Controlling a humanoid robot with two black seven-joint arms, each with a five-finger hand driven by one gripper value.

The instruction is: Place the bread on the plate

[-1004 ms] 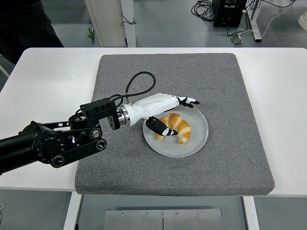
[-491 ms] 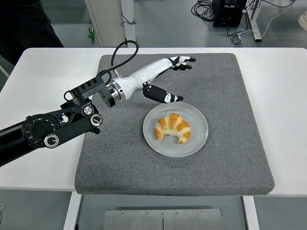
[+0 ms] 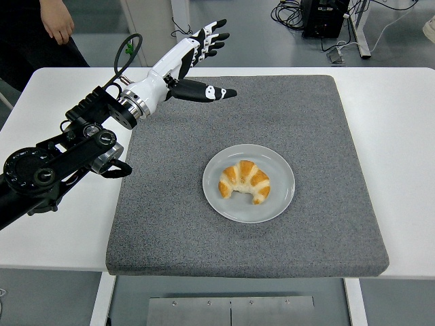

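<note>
A golden croissant lies on the round white plate, which sits on the grey foam mat. My left hand hovers high over the mat's far left corner, well away from the plate. Its white-and-black fingers are spread and the thumb points right; it holds nothing. The black left arm comes in from the left edge. The right arm does not show.
A person's hand and dark clothing show at the top left, behind the table. The white table extends beyond the mat on both sides. Cables and a black box lie on the floor at the back right.
My left hand has let go of the croissant, lifted off the plate and swung up and back to the far left. The croissant stays on the plate. A person's hand has appeared at top left.
</note>
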